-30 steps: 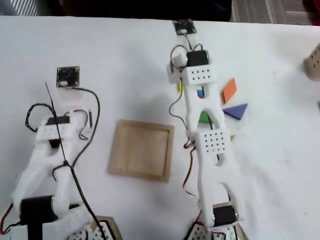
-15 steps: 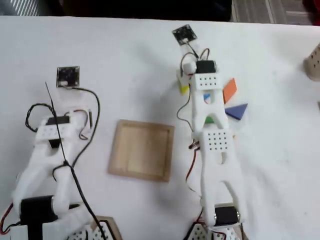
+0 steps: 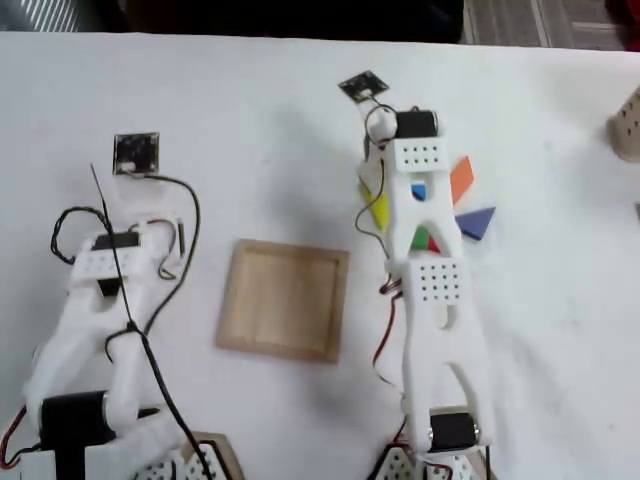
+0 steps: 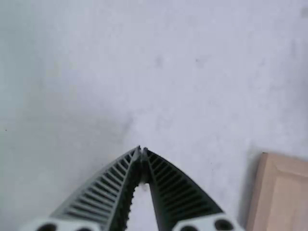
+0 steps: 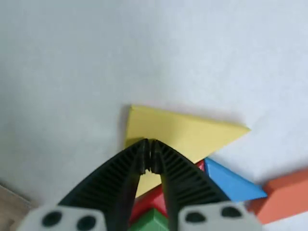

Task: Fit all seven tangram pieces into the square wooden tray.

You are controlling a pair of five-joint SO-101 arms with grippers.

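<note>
white tabletop [image 3: 250, 110] carries the wooden tray [image 3: 283, 298]; left pincer [image 4: 142, 153] and right pincer [image 5: 150, 147] both together.

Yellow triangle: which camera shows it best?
The right wrist view: the yellow triangle shows nearly whole beneath the claw. High view: the arm covers part of it. The left wrist view faces the tray corner.

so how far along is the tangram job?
Done: nothing; the tray holds no pieces. In hand: nothing looks gripped; the right gripper is shut, tips over the yellow triangle. To do: every visible piece, the orange piece included, lies outside it.
</note>
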